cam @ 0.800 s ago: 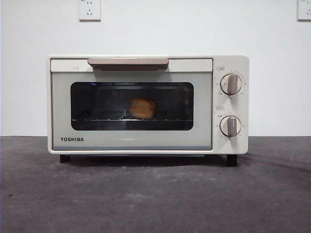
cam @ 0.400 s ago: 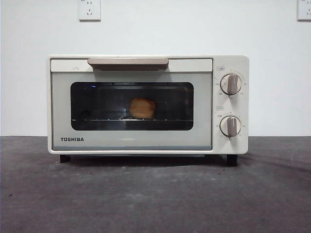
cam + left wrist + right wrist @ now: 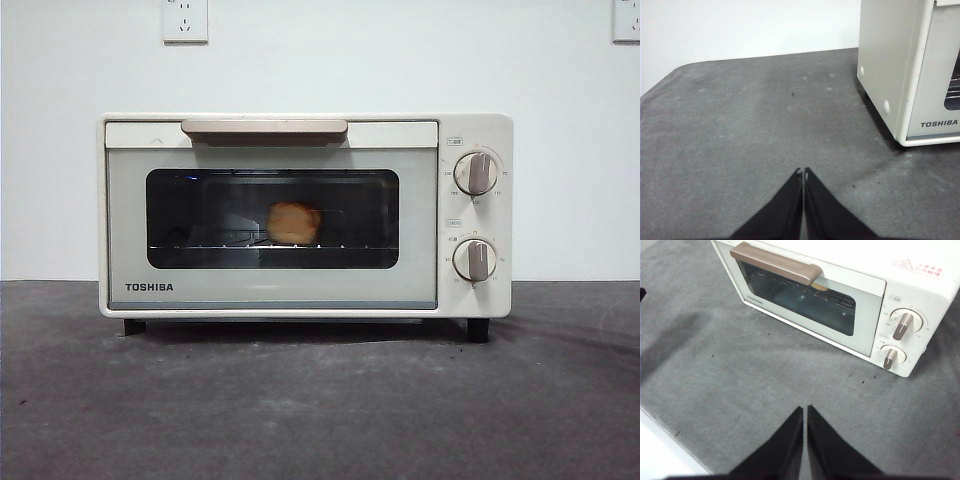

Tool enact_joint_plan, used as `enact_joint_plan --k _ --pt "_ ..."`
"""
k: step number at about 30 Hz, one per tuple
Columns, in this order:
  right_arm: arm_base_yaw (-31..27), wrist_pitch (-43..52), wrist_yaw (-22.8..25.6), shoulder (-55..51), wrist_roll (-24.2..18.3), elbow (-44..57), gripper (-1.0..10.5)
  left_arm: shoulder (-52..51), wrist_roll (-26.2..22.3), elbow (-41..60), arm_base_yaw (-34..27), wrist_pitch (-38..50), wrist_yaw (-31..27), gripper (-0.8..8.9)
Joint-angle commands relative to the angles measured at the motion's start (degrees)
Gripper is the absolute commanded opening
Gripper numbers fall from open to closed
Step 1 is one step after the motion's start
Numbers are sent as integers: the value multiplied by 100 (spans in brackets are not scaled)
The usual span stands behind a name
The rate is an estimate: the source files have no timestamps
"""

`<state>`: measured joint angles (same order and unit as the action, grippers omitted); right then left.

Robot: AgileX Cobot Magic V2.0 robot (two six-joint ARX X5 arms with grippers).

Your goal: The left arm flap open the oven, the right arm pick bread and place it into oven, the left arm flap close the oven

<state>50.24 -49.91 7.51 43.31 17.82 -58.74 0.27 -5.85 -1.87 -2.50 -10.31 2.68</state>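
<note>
The cream-white TOSHIBA oven (image 3: 305,215) stands in the middle of the table with its door closed, beige handle (image 3: 264,127) at the top. Through the dark glass the golden bread (image 3: 293,222) sits on the wire rack inside. My left gripper (image 3: 803,171) is shut and empty, low over the grey mat, off to the side of the oven (image 3: 910,70) near its front corner. My right gripper (image 3: 804,409) is shut and empty, raised above the mat in front of the oven (image 3: 840,295). Neither gripper shows in the front view.
Two round knobs (image 3: 476,172) sit on the oven's right panel. Grey mat (image 3: 320,400) covers the table in front. A white wall with sockets (image 3: 184,18) stands behind. The mat's rounded far corner (image 3: 670,75) shows in the left wrist view.
</note>
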Motion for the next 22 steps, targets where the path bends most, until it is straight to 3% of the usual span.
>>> enact_joint_plan --k 1,22 --pt "63 59 9 39 -31 -42 9 -9 59 111 -11 -37 -17 16" --pt "-28 46 9 -9 -59 -42 9 -9 59 111 -11 -37 -17 16"
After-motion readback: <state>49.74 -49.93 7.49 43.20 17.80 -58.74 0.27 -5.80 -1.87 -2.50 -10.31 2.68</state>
